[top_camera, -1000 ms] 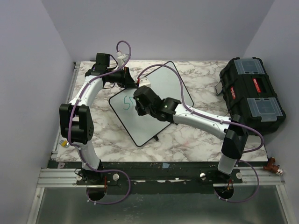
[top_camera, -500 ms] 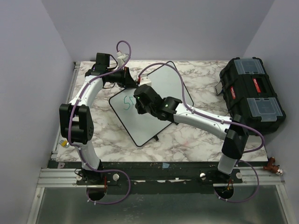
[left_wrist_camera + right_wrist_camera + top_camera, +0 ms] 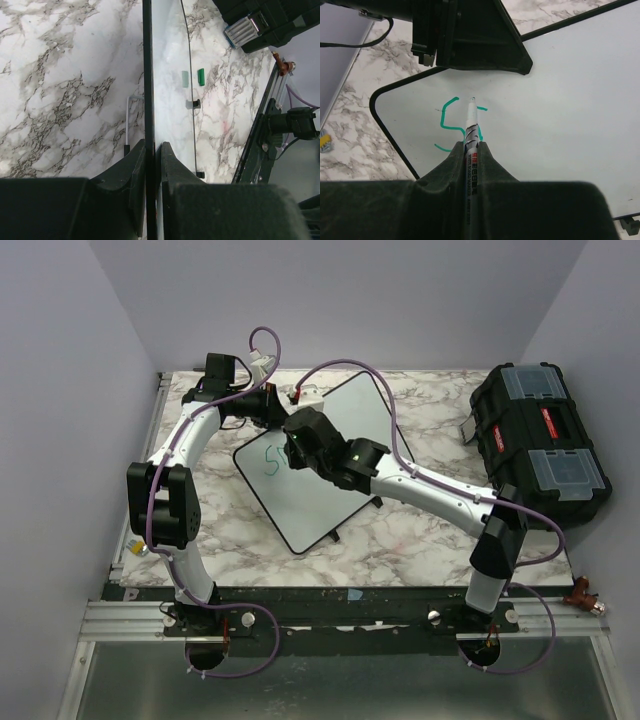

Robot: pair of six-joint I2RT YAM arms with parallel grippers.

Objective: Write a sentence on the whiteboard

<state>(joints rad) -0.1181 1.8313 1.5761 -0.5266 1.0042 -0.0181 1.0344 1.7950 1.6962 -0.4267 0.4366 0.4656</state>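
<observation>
On the marble table (image 3: 400, 540) — whiteboard (image 3: 300, 500), skewed, left of centre. Left gripper (image 3: 152, 147): clamps the board's black far edge. Right gripper (image 3: 471, 145): pinches a marker (image 3: 471, 125), tip by the writing, touching or not unclear. Sentence (image 3: 445, 117) — just a green S and one short stroke.

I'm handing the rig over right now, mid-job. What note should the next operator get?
Left gripper: shut on the whiteboard's edge, steadying it.
Right gripper: shut on the marker, with the tip by the writing. I cannot tell if it is touching.
Done: a green S and a short stroke beside it.
Left: the rest of the sentence.
</observation>
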